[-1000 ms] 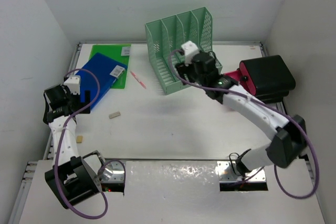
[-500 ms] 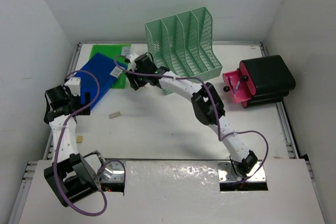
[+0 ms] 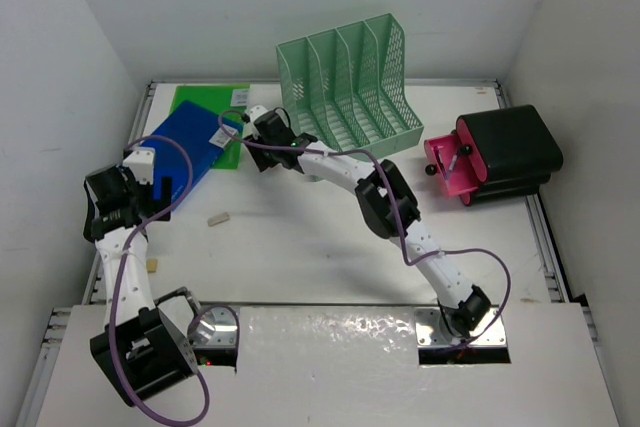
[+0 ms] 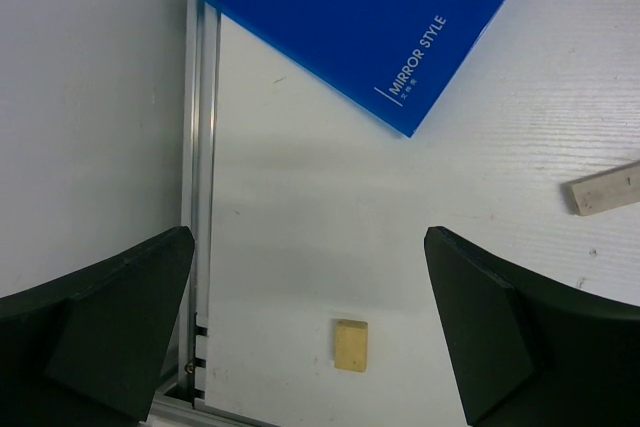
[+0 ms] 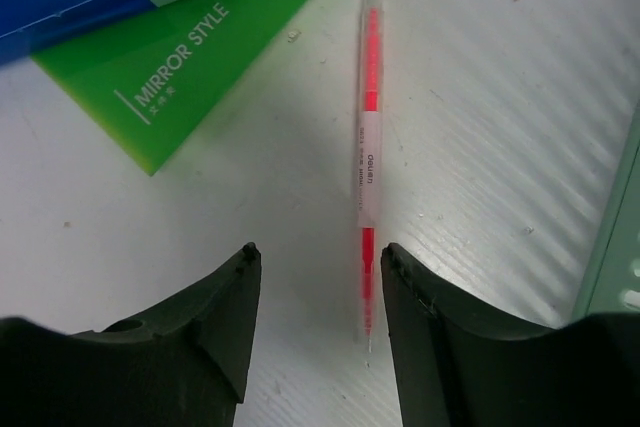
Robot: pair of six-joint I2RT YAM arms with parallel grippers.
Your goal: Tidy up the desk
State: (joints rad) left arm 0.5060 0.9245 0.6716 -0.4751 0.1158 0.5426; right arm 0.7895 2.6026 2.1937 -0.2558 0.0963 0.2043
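The desk [image 3: 330, 247] is a white tabletop with silver rails. My right gripper [image 3: 265, 135] is open, low over a red pen [image 5: 367, 157]; the pen's tip lies between the jaws, close to the right finger [image 5: 450, 337], untouched. The pen is hidden under the gripper in the top view. A blue folder [image 3: 185, 152] overlaps a green folder [image 3: 205, 102] at the back left. My left gripper [image 3: 130, 185] is open and empty over the left edge, with a small yellow eraser [image 4: 350, 345] on the desk between its fingers [image 4: 110, 317].
A mint-green mesh file rack [image 3: 345, 77] stands at the back centre, just right of the pen. A black and pink case [image 3: 500, 152] lies at the right edge. A beige stick [image 3: 218, 218] lies near the blue folder's corner. The left rail [image 4: 198, 197] runs beside my left gripper.
My right arm has swung left from the file rack to the pen beside the green folder and settled over it. The left arm has barely moved.
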